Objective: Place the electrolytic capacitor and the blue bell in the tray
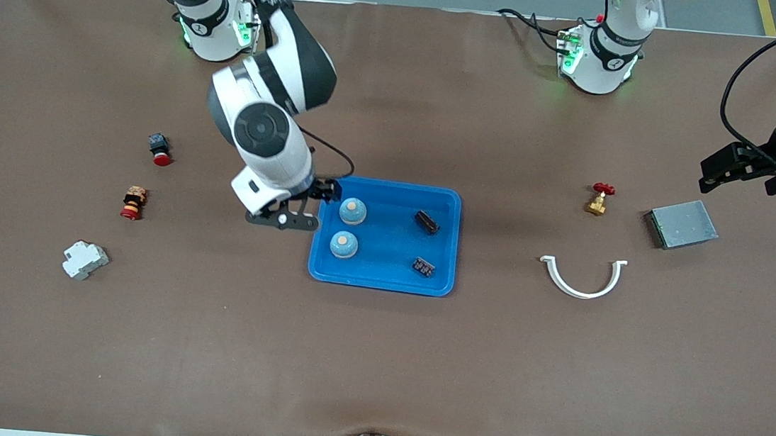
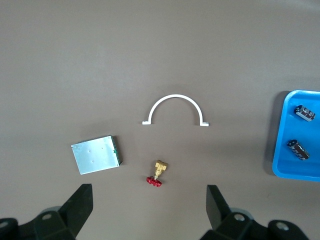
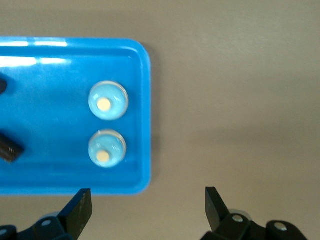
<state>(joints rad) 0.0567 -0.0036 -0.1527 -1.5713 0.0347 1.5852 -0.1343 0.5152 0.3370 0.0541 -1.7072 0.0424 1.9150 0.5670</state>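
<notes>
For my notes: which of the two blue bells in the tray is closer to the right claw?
The blue bell farther from the front camera; the right claw hangs open just beside it, over the tray rim.

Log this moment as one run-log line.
tray: two blue bells, two capacitors inside | right gripper: open, empty, at tray edge | left gripper: open, empty, above grey box

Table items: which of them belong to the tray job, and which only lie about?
Job: blue tray, two blue bells, two capacitors, all in it.

Lying about: grey metal box, red-handled valve, white curved clip, red push button, stacked red part, white breaker.
</notes>
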